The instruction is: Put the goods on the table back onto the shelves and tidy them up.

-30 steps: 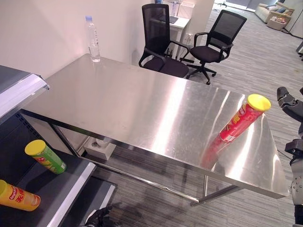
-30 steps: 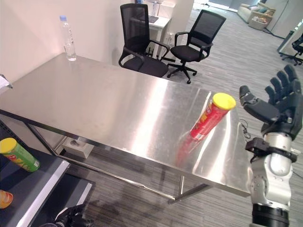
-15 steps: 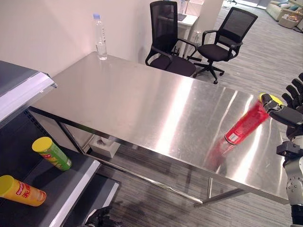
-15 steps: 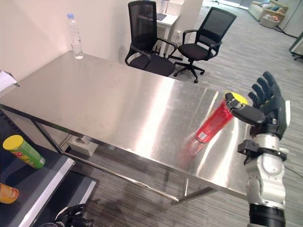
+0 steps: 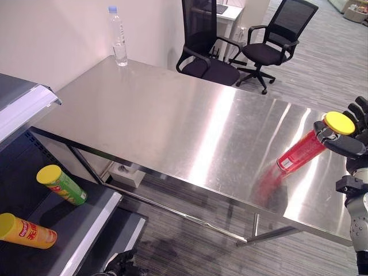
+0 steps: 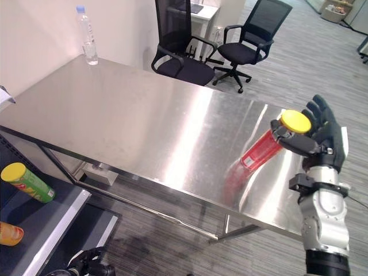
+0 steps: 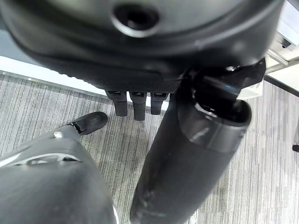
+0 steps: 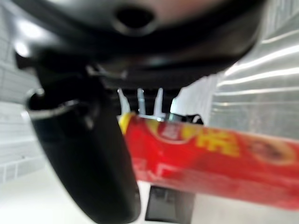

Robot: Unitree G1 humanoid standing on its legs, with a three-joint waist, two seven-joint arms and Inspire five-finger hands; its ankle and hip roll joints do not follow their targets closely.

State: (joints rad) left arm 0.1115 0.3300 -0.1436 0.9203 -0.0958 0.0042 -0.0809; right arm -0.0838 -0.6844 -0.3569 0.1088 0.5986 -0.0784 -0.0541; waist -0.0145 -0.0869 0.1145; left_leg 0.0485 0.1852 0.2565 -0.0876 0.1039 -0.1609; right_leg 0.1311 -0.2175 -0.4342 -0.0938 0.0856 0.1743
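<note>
A red can (image 5: pixel 302 151) with a yellow lid (image 6: pixel 295 121) stands on the right end of the steel table (image 5: pixel 172 121). My right hand (image 6: pixel 322 135) is at the can's top. Its thumb crosses the front just under the lid and its straight fingers (image 6: pixel 323 115) rise behind it. In the right wrist view the can (image 8: pixel 210 156) lies between the thumb (image 8: pixel 88 158) and the fingers. My left hand (image 5: pixel 121 265) hangs low by the floor, fingers relaxed, holding nothing (image 7: pixel 135 102).
A shelf unit (image 5: pixel 26 106) stands at the left. On its middle board (image 5: pixel 86 230) stand a green can (image 5: pixel 62 185) and an orange can (image 5: pixel 27 231). A water bottle (image 5: pixel 117 35) stands on the table's far corner. Two office chairs (image 5: pixel 207 40) are beyond the table.
My right hand has moved in from the right to the red can's top, and its thumb now sits across the can. The camera has shifted a little.
</note>
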